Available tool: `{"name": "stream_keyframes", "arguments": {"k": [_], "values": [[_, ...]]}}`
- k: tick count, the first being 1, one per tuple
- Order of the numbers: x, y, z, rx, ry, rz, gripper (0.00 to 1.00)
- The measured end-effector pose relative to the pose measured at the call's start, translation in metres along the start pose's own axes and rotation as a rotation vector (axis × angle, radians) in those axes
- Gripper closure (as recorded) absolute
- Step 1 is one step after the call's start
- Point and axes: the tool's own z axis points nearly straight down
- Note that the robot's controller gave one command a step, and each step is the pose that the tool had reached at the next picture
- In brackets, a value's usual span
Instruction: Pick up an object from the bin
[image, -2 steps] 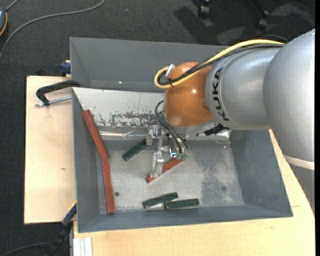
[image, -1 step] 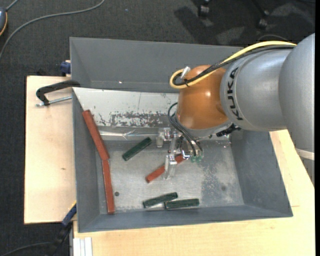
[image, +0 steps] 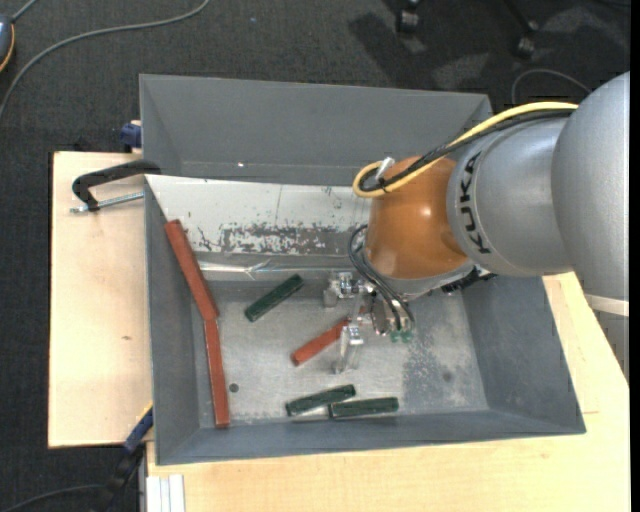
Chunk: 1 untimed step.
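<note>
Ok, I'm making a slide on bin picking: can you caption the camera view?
Robot hand low in the grey bin, by the right end of a short red bar.

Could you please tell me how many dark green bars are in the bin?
3 green bars: one left of centre, two together by the bin's front wall. The arm could hide more.

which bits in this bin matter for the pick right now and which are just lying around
Part of the job:
- gripper
- short red stick, mid-bin, one end right at the gripper
- grey bin

Just lying about:
- dark green stick, towards the back
- front green sticks, end to end
- long red strips along the left wall
</note>
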Motion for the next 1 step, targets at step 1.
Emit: {"name": "stream_keyframes", "arguments": {"k": [1], "values": [[-0.0008, 0.0008, -0.0008, -0.002, -0.003, 0.001, 0.0]]}}
